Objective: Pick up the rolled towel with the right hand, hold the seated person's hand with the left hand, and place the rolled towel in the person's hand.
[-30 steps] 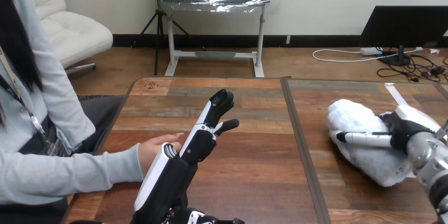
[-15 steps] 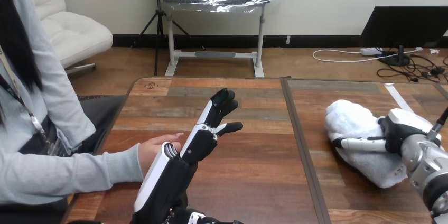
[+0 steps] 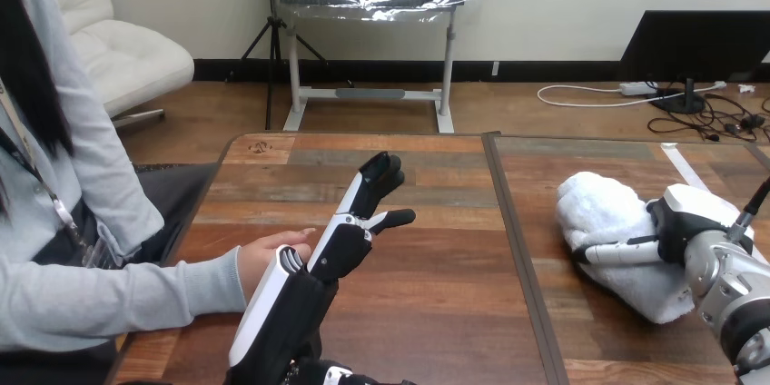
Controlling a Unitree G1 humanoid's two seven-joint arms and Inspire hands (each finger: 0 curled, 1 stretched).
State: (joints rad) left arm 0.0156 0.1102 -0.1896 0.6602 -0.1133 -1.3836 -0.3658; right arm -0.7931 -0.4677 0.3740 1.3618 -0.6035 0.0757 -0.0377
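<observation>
The white rolled towel (image 3: 607, 214) lies on the table's right part. My right hand (image 3: 683, 218) sits on its near right side, its thumb (image 3: 617, 251) laid across the front of the roll and the fingers wrapped over the top, closing on it. My left hand (image 3: 341, 245) stands on edge left of the table's middle, open, with straight fingers pointing away from me. The person's hand (image 3: 269, 256) rests on the table just left of it, fingertips at the back of my hand; I cannot tell whether they touch.
The wooden table (image 3: 436, 303) has a dark seam (image 3: 510, 222) running front to back between my two hands. The person's grey sleeve (image 3: 109, 299) reaches in from the left edge. A strip of tape (image 3: 681, 162) lies at the far right.
My right hand has drawn the towel a little to the left and its thumb has tilted up at the base. The left hand and the person's hand hold their places.
</observation>
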